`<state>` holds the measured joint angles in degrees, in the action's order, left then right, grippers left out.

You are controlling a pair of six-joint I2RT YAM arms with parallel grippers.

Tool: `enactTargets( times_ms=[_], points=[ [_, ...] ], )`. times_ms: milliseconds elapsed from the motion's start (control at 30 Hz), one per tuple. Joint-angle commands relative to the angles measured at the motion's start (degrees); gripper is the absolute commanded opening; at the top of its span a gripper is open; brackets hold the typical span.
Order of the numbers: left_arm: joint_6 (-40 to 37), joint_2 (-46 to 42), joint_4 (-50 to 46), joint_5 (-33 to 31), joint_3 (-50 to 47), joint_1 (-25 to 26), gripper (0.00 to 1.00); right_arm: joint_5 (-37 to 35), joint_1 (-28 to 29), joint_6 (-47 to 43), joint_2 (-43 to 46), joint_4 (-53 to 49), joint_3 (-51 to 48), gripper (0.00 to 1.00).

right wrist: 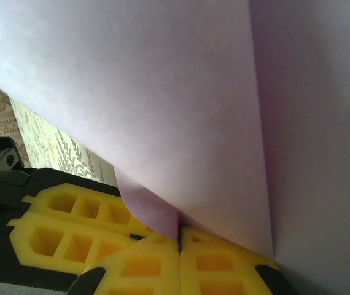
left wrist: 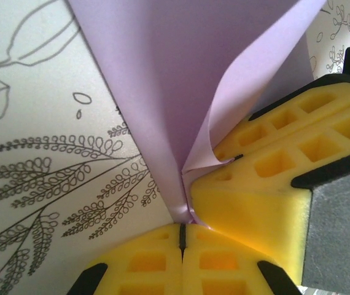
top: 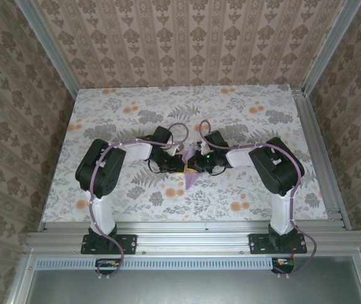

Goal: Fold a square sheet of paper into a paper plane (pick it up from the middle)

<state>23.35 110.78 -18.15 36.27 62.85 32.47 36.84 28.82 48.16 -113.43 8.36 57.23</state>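
Counter [top: 244, 107] covered in pale cloth printed with grey leaves and orange flowers. Back wall [top: 187, 38], left wall [top: 9, 126] and right wall [top: 358, 126] all carry beige damask wallpaper in vertical stripes. Silver metal posts run up the left back corner [top: 47, 47] and the right back corner [top: 332, 44]. Slotted metal rail [top: 193, 242] along the near edge of the counter, plain grey panel [top: 187, 285] below it. Light soft, even, only faint shadows.
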Motion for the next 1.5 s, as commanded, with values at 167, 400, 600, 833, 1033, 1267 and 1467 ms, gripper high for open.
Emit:
enactTargets(
  times_ms=[167, 400, 600, 833, 1033, 1267, 1467],
  points=[
    [1.2, -1.4, 0.7, -3.8, -2.3, -0.4, 0.00, -3.0, 0.6, -3.2, -2.9, -3.9, -1.3, 0.16],
    [1.1, -5.0, -1.3, -4.2, -1.6, -1.1, 0.01, -2.5, 0.6, -3.4, -3.1, -2.9, -1.8, 0.22],
    [1.4, -8.4, -2.2, -4.8, -1.8, -2.0, 0.07, -2.1, 0.6, -3.2, -2.7, -1.4, -3.0, 0.27],
    [2.2, -10.6, -1.9, -5.3, -1.4, -3.5, 0.14, -1.8, 0.5, -3.4, -2.2, -0.8, -3.4, 0.34],
    [3.2, -8.9, -0.6, -4.2, 1.2, -4.0, 0.17, -1.7, 0.5, -4.2, -1.3, -0.3, -4.3, 0.34],
    [4.2, -4.8, 0.4, -1.5, 4.9, -3.2, 0.21, -1.5, 0.5, -4.9, -0.4, 0.4, -5.0, 0.31],
    [3.3, -0.8, -1.2, -1.0, 7.5, -2.0, 0.24, -1.5, 0.5, -5.2, 0.1, 0.3, -5.2, 0.27]
  ],
)
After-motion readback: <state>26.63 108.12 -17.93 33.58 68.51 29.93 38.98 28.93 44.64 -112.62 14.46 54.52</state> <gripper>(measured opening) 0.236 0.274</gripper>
